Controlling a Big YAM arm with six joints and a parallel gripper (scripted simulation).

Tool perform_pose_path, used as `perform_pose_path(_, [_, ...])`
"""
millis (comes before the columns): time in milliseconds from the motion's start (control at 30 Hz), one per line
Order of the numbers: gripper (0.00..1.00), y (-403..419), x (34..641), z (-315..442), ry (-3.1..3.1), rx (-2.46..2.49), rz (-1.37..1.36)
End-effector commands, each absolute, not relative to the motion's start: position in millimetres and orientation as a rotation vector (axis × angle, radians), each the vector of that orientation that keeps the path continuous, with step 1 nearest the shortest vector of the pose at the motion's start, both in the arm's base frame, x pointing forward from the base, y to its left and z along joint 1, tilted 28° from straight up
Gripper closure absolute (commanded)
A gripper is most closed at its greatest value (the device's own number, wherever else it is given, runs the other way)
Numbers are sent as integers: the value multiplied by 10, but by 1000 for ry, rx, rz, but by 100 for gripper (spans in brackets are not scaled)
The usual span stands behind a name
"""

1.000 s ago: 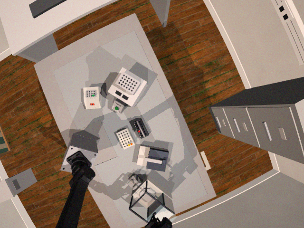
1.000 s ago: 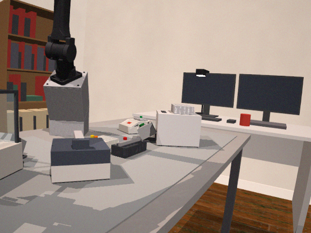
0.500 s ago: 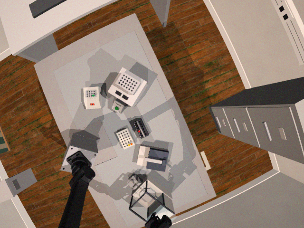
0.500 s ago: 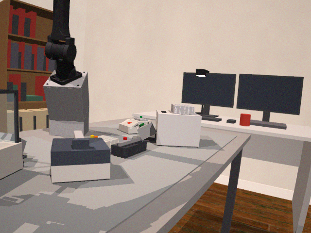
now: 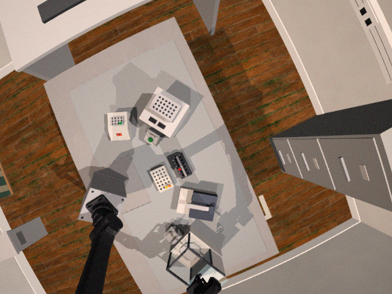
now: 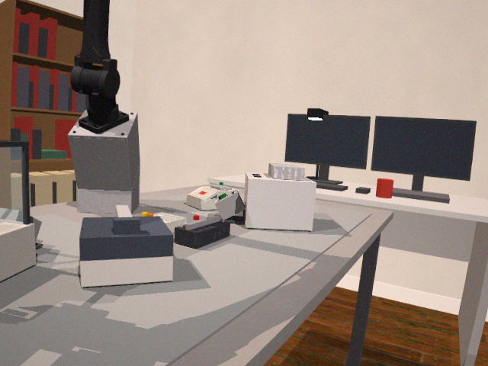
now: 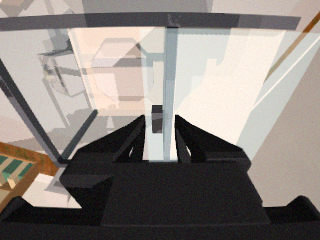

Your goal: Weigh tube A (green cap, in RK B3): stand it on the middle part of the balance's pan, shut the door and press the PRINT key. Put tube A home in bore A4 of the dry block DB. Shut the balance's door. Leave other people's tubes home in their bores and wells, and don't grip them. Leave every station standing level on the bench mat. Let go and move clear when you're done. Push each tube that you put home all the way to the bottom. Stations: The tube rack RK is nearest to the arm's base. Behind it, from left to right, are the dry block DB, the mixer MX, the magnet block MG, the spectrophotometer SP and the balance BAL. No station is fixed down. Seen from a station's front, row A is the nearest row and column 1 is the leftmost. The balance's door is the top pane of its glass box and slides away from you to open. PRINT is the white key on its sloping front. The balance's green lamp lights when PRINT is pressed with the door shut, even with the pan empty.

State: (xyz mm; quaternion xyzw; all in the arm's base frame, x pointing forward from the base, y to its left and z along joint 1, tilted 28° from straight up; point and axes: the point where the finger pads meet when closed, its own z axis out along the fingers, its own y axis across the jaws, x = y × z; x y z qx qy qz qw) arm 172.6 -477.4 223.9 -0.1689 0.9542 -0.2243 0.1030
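Grey mat [image 5: 202, 180] [image 6: 236, 275] covers most of the bench, with wooden floor [image 5: 253, 63] [image 6: 398, 331] beyond its edge. Two green caps show: one [image 5: 120, 123] [image 6: 221, 183] on the white block with a red display [image 5: 119, 134] [image 6: 202, 193], another [image 5: 150, 139] [image 6: 222, 195] on a small grey unit [image 5: 155, 135] [image 6: 231, 205]; which belongs to tube A I cannot tell. That grey unit sits tilted beside the large white box [image 5: 177, 125] [image 6: 280, 204]. Nearer the arm's base [image 5: 82, 210] [image 6: 104, 165], the pale rack [image 5: 154, 181] [image 6: 173, 219] carries a yellow and an orange cap. Just beside it lies the dark block [image 5: 183, 171] [image 6: 200, 235] with a red cap. Next comes the white instrument with a dark blue cover [image 5: 202, 215] [image 6: 126, 245], then the balance's glass box [image 5: 188, 242] [image 6: 26, 177] [image 7: 100, 20]. Over the box, the gripper [image 5: 199, 278] [image 7: 159, 120] has its fingers partly open, less than halfway, gripping nothing. From the wrist, a small dark piece [image 7: 157, 119] on the glass appears between the fingertips.
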Motion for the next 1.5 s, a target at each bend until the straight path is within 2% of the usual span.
perform_pose_path(0, [70, -4831, 1753, 2382, 2803, -497, -704])
perform_pose_path(933, [70, -4831, 1753, 2382, 2803, -497, -704])
perform_pose_path(967, [94, -4831, 1753, 2382, 2803, -497, -704])
perform_pose_path(1467, [94, -4848, 1822, 2392, 2795, -498, -716])
